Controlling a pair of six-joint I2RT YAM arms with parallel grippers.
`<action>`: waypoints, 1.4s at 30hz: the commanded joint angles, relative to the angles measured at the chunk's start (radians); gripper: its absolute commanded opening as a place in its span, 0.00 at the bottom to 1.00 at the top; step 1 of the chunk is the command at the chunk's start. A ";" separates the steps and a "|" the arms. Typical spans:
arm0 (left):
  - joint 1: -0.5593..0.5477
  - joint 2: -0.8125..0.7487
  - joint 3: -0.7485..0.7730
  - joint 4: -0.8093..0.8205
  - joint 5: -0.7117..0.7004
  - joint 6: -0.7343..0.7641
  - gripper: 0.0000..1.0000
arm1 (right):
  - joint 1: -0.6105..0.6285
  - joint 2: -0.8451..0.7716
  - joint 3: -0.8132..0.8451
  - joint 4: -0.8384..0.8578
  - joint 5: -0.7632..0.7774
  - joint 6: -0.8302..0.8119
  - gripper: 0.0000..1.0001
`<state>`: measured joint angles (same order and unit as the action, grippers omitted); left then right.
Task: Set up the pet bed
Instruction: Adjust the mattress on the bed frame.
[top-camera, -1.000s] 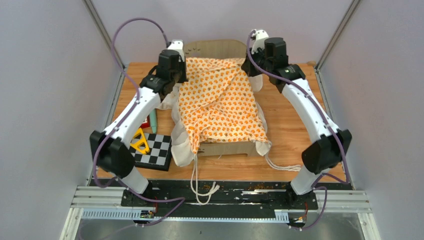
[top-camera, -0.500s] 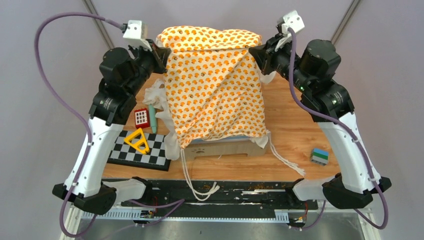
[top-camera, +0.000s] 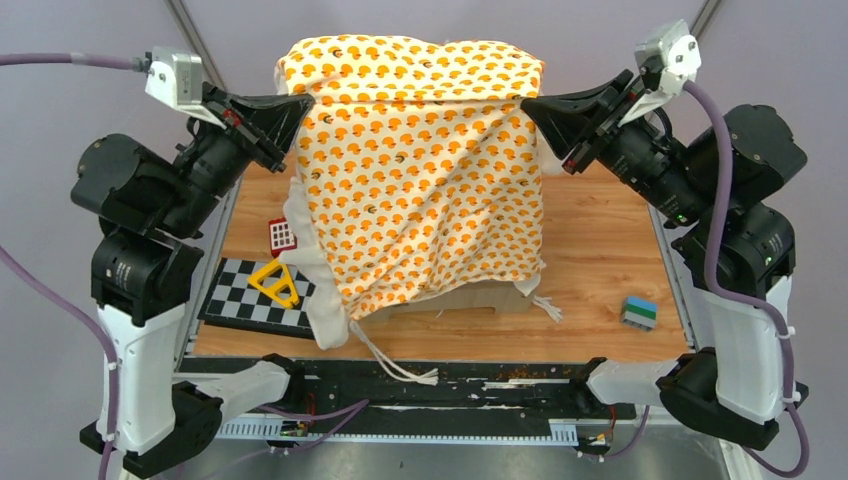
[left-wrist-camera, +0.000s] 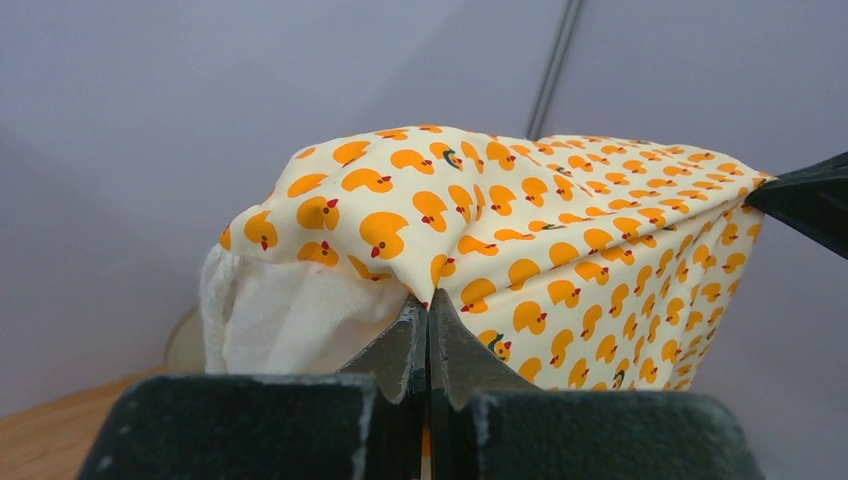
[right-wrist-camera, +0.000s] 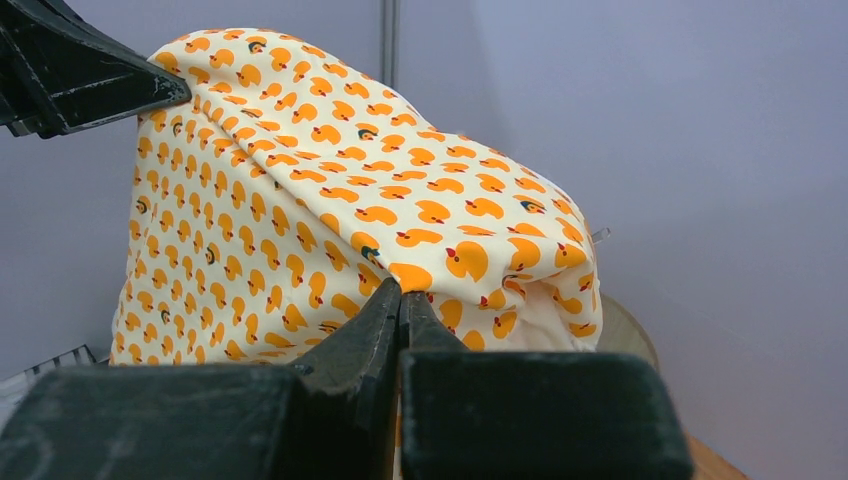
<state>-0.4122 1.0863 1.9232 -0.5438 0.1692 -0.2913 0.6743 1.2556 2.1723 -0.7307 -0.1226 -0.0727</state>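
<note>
The orange duck-print cushion (top-camera: 420, 190) hangs like a curtain, its far edge lifted high. My left gripper (top-camera: 305, 100) is shut on its upper left corner and my right gripper (top-camera: 525, 103) on its upper right corner. The left wrist view shows the left gripper (left-wrist-camera: 428, 300) pinching a fold of the cushion (left-wrist-camera: 560, 230). In the right wrist view the right gripper (right-wrist-camera: 402, 290) pinches the cushion (right-wrist-camera: 300, 200) the same way. The pet bed (top-camera: 455, 298) is mostly hidden under the cloth; only its light-wood near end board shows.
A checkerboard (top-camera: 240, 305) carrying a yellow triangle (top-camera: 275, 283) lies at the left, with a red block (top-camera: 282, 235) behind it. A blue-green block (top-camera: 639, 312) sits at the right. Cream tie strings (top-camera: 400, 365) trail over the table's near edge.
Both arms have risen and drawn back, lifting the cushion's far edge from lying on the bed to hanging high above it. Both grips have held throughout.
</note>
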 joint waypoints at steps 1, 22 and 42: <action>0.017 0.007 0.092 -0.044 -0.036 -0.009 0.00 | -0.010 -0.054 0.082 0.014 0.033 0.008 0.00; 0.016 0.015 -0.055 0.055 0.123 -0.086 0.00 | -0.010 -0.116 0.117 -0.088 -0.066 0.000 0.00; 0.018 0.198 -0.427 0.299 -0.212 -0.001 0.00 | -0.038 -0.003 -0.438 0.327 0.422 -0.099 0.00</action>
<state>-0.4034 1.2713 1.5307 -0.3855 0.0479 -0.3302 0.6655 1.2308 1.7695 -0.6132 0.1612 -0.1265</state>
